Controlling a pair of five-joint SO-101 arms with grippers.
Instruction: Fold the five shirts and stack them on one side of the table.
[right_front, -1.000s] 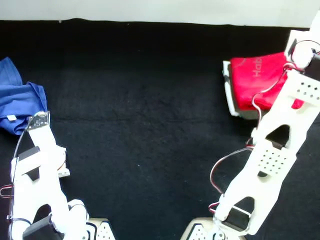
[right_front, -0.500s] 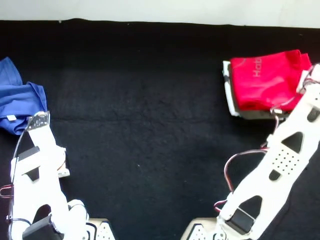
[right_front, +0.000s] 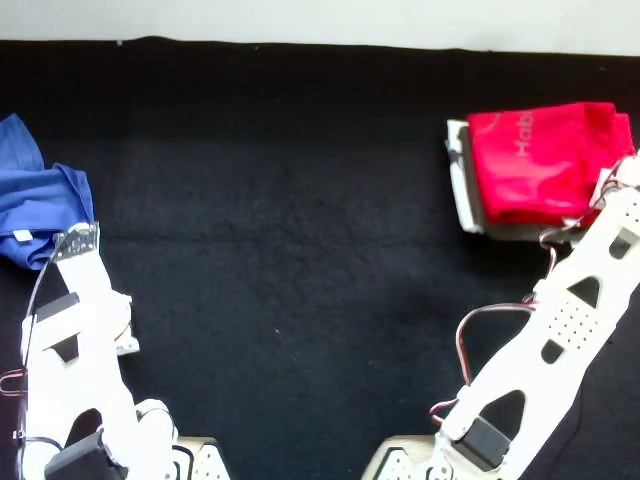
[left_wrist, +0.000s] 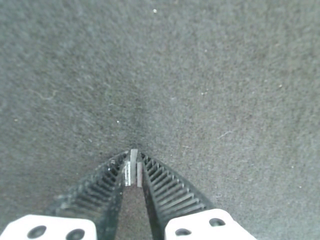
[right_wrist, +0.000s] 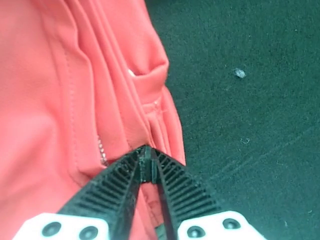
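A folded red shirt (right_front: 540, 160) lies at the far right of the black table, on top of a white shirt (right_front: 458, 185) and a dark one (right_front: 515, 231). My right gripper (right_front: 606, 196) is at the red shirt's near right corner. In the right wrist view the red shirt (right_wrist: 60, 85) has folds that run into the gripper (right_wrist: 148, 165), which is shut on its edge. A crumpled blue shirt (right_front: 35, 205) lies at the left edge. My left gripper (right_front: 78, 241) sits just beside it. It also shows as the gripper (left_wrist: 133, 165) shut and holding nothing over bare cloth.
The black tablecloth (right_front: 290, 200) covers the table, with wide free room in the middle between the two arms. A white wall strip (right_front: 320, 20) runs along the far edge. The arm bases (right_front: 300, 465) stand at the near edge.
My right arm swung to the right and drew the red shirt with it; the shirt went from tilted to square on the stack. The left arm and the blue shirt kept still.
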